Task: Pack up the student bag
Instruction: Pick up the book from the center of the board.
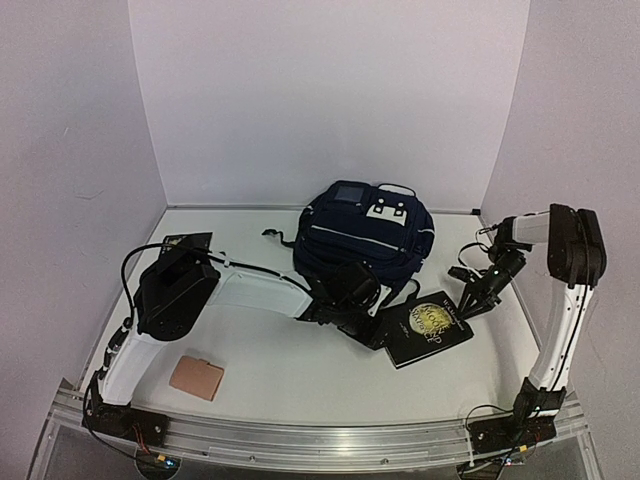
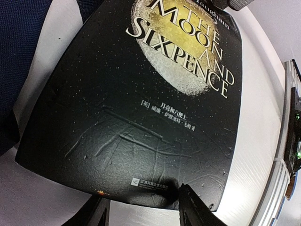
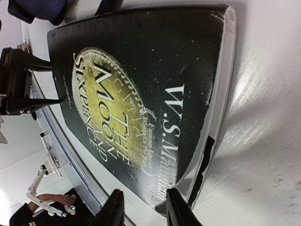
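We count one student bag (image 1: 365, 235), one black book (image 1: 428, 328), one small tan pad (image 1: 196, 377), one small dark flat item (image 1: 187, 241) at the far left, and two arms, each with one end effector. The bag sits at the back middle of the white surface (image 1: 300, 370), close to the rear wall. It is a bulky backpack of dark navy fabric with black straps trailing at its sides. It has a white patch near the top, a bluish square panel beside that patch, and a thin pale stripe curving across its front. The book lies flat just in front of the bag, toward the right. Its cover shows a gold moon and the title "The Moon and Sixpence". The left end effector (image 1: 372, 328) reaches to the book's left edge with its fingers spread. The right wrist view shows its two tips apart right at that edge. The right end effector (image 1: 472, 305) is at the opposite corner, also with parted fingers. The corner lies between them, and we cannot tell whether they press on it.
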Robot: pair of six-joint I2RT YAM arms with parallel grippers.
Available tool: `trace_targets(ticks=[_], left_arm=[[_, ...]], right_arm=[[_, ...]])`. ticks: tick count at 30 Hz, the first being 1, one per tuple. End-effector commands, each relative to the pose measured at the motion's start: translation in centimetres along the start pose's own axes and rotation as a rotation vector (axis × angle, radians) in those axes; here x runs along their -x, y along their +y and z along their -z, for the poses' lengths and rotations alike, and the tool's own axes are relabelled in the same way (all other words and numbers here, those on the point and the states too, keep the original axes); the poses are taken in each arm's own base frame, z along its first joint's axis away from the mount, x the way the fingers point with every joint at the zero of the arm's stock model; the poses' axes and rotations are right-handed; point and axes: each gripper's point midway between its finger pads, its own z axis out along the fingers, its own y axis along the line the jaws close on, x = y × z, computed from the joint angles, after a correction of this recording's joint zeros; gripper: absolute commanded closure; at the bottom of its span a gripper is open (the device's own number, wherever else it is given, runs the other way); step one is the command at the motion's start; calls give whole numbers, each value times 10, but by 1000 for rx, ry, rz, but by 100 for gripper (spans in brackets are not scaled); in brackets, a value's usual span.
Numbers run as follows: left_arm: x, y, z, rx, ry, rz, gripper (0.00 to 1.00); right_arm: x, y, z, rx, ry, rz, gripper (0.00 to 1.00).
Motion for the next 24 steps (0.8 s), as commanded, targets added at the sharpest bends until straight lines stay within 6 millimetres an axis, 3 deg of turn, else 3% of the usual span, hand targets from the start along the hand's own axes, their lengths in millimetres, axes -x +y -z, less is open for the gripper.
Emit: trace_targets(ticks=[1,5,8,15,17,20,21,24], left_arm=[[4,0,-10,-1,-19,-8,50],[3,0,-10,-2,-18,-9,50],[2,1,-10,1,-15,-11,50],[2,2,-11,1,-15,-12,50],[3,1,-12,-1,-15,-13,50],[3,1,-13,-2,-11,-14,50],[3,1,-13,-2,-12,-15,50],[4,0,-14,-5,-13,-19,50]], right_arm=[[11,6,-5,39,-46,-75,66],[17,-21,6,-144,-84,-74,54],[16,-27,12,-208,-82,-55,44],[5,-38,5,-246,-54,-64,40],[4,-29,1,-193,-57,-56,45],[-1,10,-1,9,-32,-12,59],[-3,26,2,85,-26,-9,65],[5,48,19,124,-73,51,82]])
